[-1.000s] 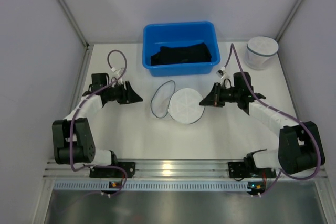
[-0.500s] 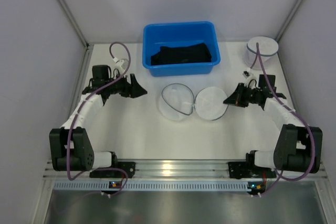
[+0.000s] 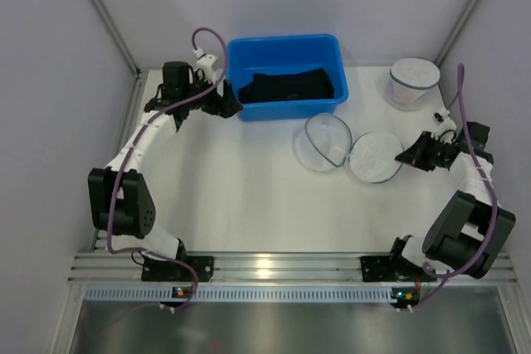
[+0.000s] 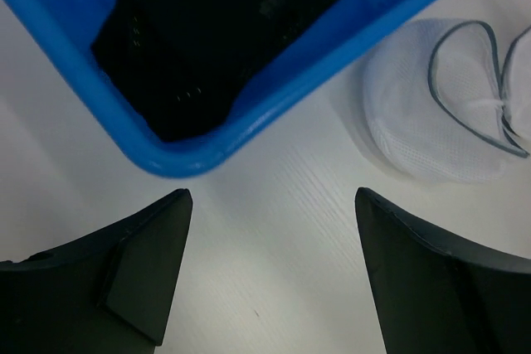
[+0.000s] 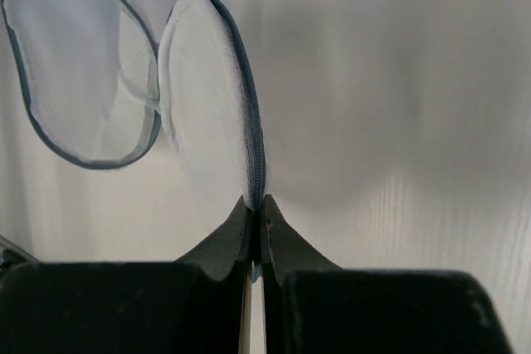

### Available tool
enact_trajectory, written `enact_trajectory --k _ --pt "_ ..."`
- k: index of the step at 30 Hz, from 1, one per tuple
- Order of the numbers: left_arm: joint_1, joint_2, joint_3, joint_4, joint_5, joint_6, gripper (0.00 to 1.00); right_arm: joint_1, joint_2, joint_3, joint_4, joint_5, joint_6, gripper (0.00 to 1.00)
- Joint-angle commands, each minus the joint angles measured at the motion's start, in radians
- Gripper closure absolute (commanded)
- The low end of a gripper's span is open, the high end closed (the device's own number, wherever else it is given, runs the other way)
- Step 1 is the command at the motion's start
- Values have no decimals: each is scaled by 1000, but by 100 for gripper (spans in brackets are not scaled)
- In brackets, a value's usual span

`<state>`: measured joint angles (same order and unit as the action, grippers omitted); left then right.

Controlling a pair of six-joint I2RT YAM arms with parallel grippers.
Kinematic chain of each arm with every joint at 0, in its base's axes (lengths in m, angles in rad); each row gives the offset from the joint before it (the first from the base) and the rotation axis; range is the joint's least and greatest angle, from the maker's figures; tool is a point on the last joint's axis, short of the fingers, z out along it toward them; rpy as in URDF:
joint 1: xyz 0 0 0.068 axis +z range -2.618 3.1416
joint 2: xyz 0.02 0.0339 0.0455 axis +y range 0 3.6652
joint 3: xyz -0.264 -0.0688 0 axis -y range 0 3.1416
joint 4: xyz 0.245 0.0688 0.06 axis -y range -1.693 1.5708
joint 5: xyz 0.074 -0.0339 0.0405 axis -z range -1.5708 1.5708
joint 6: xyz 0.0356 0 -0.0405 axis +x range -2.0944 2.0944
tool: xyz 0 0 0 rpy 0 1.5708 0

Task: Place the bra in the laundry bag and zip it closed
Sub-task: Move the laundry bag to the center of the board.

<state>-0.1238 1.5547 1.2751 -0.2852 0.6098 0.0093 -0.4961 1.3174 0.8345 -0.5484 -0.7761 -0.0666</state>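
Observation:
The black bra lies bunched in the blue bin; the left wrist view shows it just beyond the bin's rim. My left gripper hovers open and empty over the table at the bin's front left corner. The white mesh laundry bag lies unzipped, its two round halves spread side by side. My right gripper is shut on the zipper rim of the right half. The other half lies open beyond it.
A second white mesh bag stands at the back right corner. The enclosure's walls close in on the left, right and back. In the left wrist view the open bag lies to the right of the bin.
My right gripper has dragged the bag to the right, and it has spread open. My left gripper has opened and swung back to the bin's left corner.

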Motion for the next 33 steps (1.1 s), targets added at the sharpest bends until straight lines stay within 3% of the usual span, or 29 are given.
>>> enact_trajectory --k 1,4,6,7,10,13,16,18,19,22,33 --pt "-45 109 163 43 -181 24 15 -21 23 34 -12 41 -67 100" --pt "-63 244 335 43 -241 -6 15 -25 51 44 2 104 -79 100" --pt "-73 316 453 43 -260 -5 15 -38 81 61 -4 127 -85 90" --pt "-82 382 530 44 -272 -6 15 -41 94 81 -24 130 -88 77" --pt "-99 525 659 41 -317 -57 16 -45 121 126 -61 146 -88 54" --pt "-115 613 757 43 -378 -92 18 -47 118 155 -100 159 -91 44" --pt "-132 708 816 46 -442 -124 17 -48 97 173 -134 159 -93 42" --pt "-151 768 840 63 -539 -152 18 -48 80 183 -156 156 -93 31" --pt "-166 781 858 64 -550 -158 18 -48 74 190 -160 155 -94 21" --pt "-198 832 885 64 -648 -144 16 -48 52 193 -171 152 -95 10" --pt "-267 904 919 60 -969 -147 19 -48 25 153 -174 89 -73 7"
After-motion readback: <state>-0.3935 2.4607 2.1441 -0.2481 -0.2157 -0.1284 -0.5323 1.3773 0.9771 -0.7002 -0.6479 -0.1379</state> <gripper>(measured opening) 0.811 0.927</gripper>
